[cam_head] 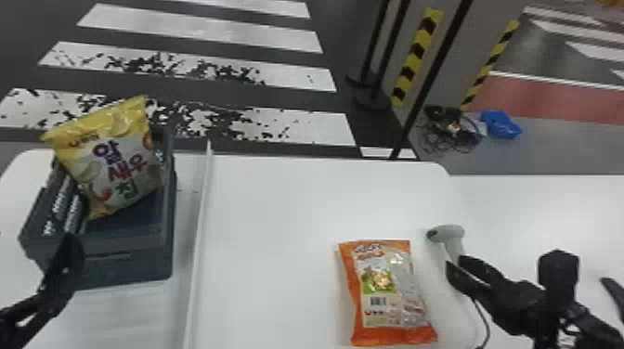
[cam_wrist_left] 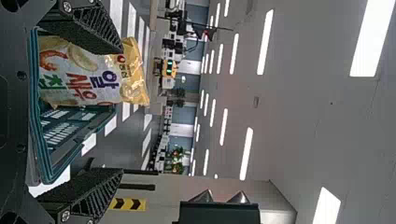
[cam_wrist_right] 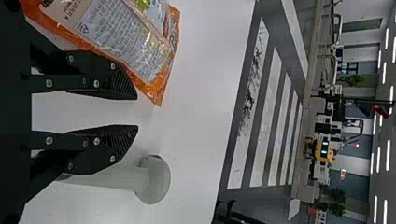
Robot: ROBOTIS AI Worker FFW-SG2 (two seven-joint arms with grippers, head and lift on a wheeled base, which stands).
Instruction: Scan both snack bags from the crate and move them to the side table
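Note:
The yellow snack bag leans at a tilt in the dark crate on the left. My left gripper is at the crate's near left corner. In the left wrist view, the left gripper is wide open, not holding the yellow bag. An orange snack bag lies flat on the white table, right of centre. Just right of it is my right gripper, near the grey scanner. Seen from the right wrist, the right gripper has its fingers parted between the orange bag and the scanner.
A raised white edge runs between the crate and the orange bag. Another white table surface adjoins on the right. A cable trails near the right arm. Black poles stand beyond the table's far edge.

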